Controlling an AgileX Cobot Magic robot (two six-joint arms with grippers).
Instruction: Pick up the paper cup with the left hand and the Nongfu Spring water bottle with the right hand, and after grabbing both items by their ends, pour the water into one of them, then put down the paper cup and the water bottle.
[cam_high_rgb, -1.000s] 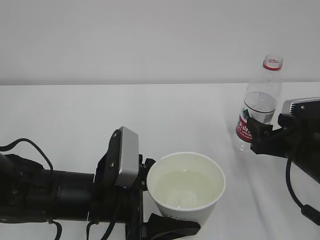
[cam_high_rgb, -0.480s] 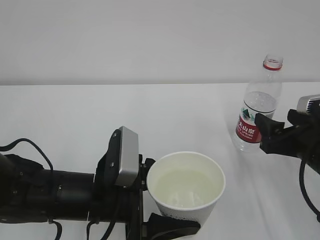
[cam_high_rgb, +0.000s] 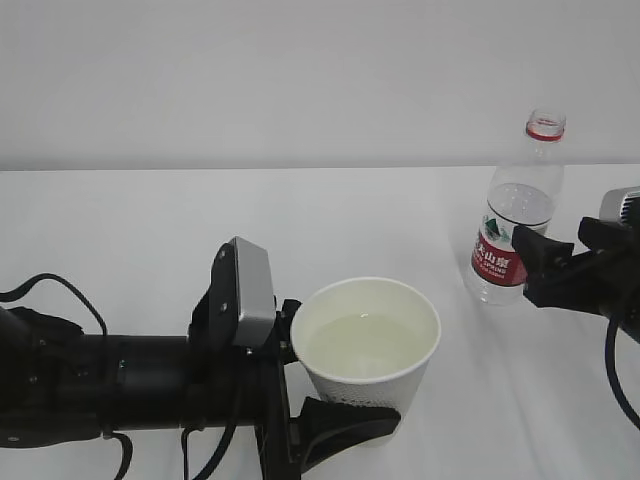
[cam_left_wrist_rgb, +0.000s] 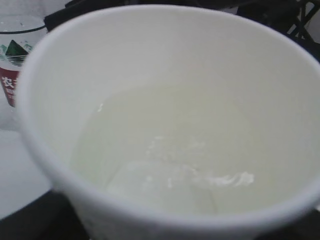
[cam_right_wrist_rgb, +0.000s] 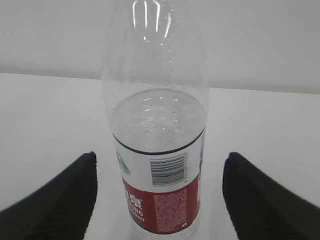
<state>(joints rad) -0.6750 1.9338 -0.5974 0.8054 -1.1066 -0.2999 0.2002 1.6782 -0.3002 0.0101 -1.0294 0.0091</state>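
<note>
Left hand (cam_high_rgb: 345, 425) grasps paper cup (cam_high_rgb: 367, 345), water (cam_high_rgb: 365, 345) inside. Right hand (cam_high_rgb: 545, 265) released, fingers clear of upright Nongfu Spring water bottle (cam_high_rgb: 518, 215), far right.

Cup: small white tapered paper cup (cam_high_rgb: 368, 345), matt, smooth inside.
Bottle: clear ribbed plastic bottle (cam_high_rgb: 516, 218), glossy.
Fingers: black (cam_right_wrist_rgb: 52, 200), matt.

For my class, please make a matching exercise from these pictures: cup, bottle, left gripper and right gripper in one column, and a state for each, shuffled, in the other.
1. cup
2. bottle
3. left gripper
4. right gripper

A. stands uncapped on the table
B. around the cup
C. holds pale liquid
D. open, fingers apart from the bottle

Pairs: 1-C, 2-A, 3-B, 4-D
</note>
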